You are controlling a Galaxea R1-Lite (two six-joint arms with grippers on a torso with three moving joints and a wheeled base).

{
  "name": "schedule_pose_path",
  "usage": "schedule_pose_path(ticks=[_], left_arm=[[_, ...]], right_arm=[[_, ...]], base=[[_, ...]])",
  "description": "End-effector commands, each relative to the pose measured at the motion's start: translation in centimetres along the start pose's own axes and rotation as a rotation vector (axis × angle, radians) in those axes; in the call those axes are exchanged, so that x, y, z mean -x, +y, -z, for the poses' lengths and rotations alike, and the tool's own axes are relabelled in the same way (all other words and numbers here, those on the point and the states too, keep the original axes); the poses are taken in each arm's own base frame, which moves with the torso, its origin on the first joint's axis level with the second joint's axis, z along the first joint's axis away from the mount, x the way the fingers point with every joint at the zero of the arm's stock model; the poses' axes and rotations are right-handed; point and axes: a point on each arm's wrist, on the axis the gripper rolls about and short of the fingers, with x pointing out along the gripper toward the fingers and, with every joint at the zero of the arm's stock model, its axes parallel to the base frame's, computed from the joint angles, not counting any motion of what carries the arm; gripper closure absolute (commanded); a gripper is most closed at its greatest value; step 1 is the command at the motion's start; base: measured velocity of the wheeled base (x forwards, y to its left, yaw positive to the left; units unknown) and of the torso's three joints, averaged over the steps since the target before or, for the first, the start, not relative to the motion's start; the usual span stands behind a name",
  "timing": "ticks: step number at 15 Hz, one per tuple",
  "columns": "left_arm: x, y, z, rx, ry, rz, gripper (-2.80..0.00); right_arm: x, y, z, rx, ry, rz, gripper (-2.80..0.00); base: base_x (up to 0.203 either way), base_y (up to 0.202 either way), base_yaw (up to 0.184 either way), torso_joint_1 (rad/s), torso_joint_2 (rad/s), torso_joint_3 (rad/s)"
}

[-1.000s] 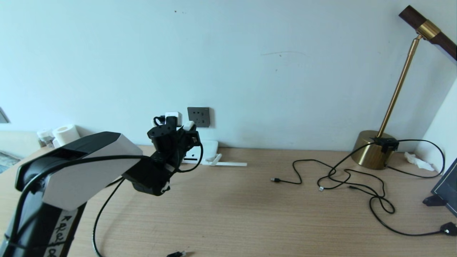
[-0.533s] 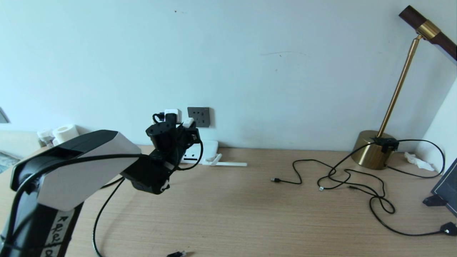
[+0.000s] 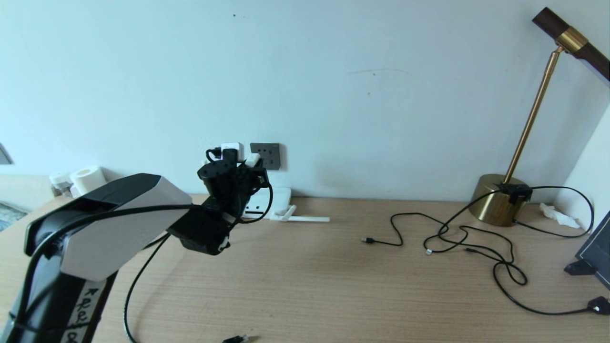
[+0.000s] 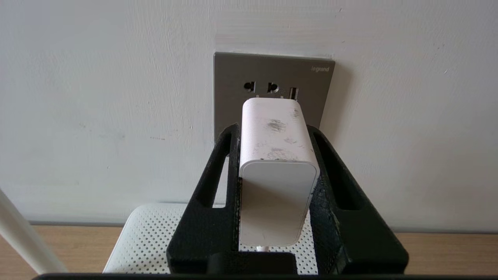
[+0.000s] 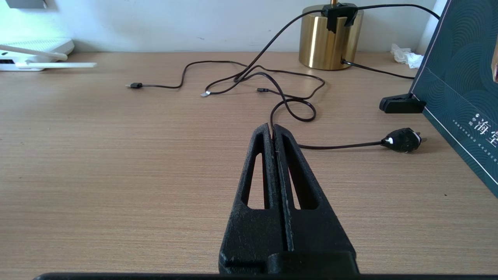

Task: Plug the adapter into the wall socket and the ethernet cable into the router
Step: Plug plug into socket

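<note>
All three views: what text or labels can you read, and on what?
"legrand": corner of the wall socket, just ahead of the adapter in the left gripper.
"海" plus a cut-off character: dark teal box.
Handwriting on the left arm's label: unreadable.

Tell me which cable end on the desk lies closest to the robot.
The ethernet cable plug, black with a clear tip, lies at the desk's near edge. The thin USB-type ends lie farther back, toward the brass lamp.
</note>
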Motion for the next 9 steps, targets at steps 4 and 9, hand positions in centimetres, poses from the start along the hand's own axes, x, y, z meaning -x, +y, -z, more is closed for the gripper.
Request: schedule_pose_path(ticks=[4, 9], left_arm=[[-0.8, -0.2, 1.0, -0.002, 0.010, -0.001, 0.00], [-1.5, -0.3, 1.3, -0.001, 0.005, -0.001, 0.00]], right_arm=[[-0.1, 0.0, 0.3, 0.000, 0.009, 0.000, 0.00], [-0.1, 0.0, 0.3, 0.000, 0.009, 0.000, 0.00]], base=[[0.000, 0.000, 0.000, 0.000, 0.00, 0.000], [0.000, 0.000, 0.000, 0.000, 0.00, 0.000]])
